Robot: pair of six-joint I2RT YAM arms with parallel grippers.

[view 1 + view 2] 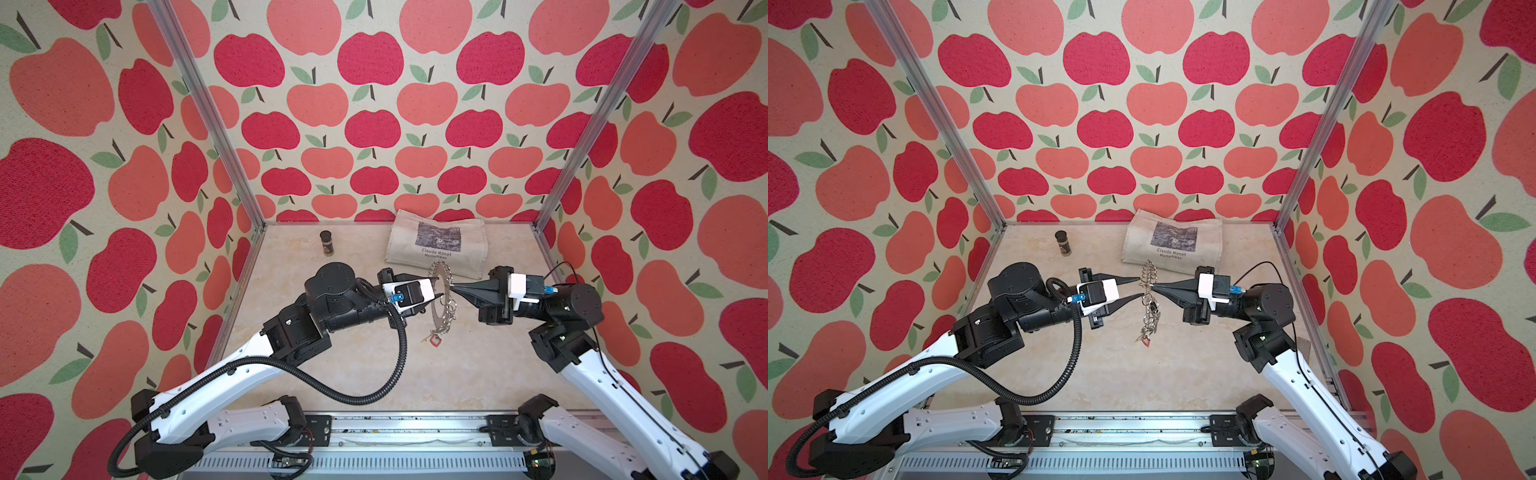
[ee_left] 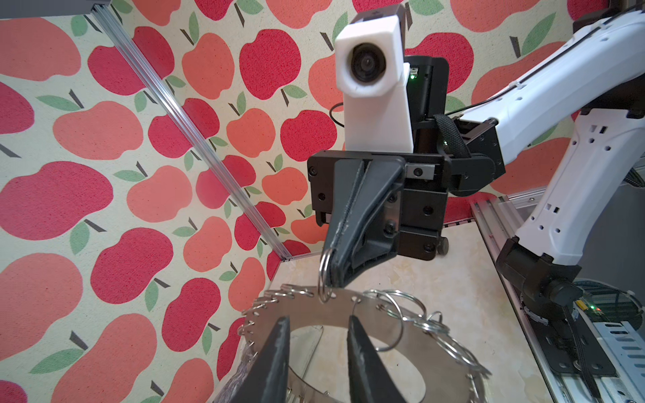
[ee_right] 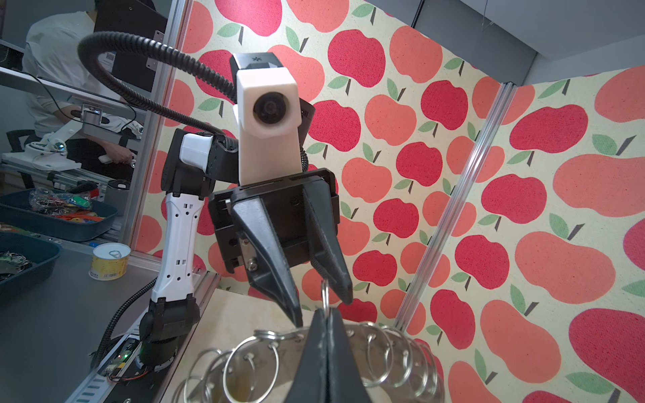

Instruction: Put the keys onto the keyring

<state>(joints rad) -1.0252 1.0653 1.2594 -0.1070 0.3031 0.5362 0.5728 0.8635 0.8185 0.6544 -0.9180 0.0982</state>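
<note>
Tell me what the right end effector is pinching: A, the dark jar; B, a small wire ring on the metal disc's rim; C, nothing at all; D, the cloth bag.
B: in the left wrist view the right end effector is closed tight on a small wire ring that hooks through a hole in the rim of the metal disc.

keyring (image 2: 443,366): cut by frame edge | hanging cluster (image 1: 434,337): too small
</note>
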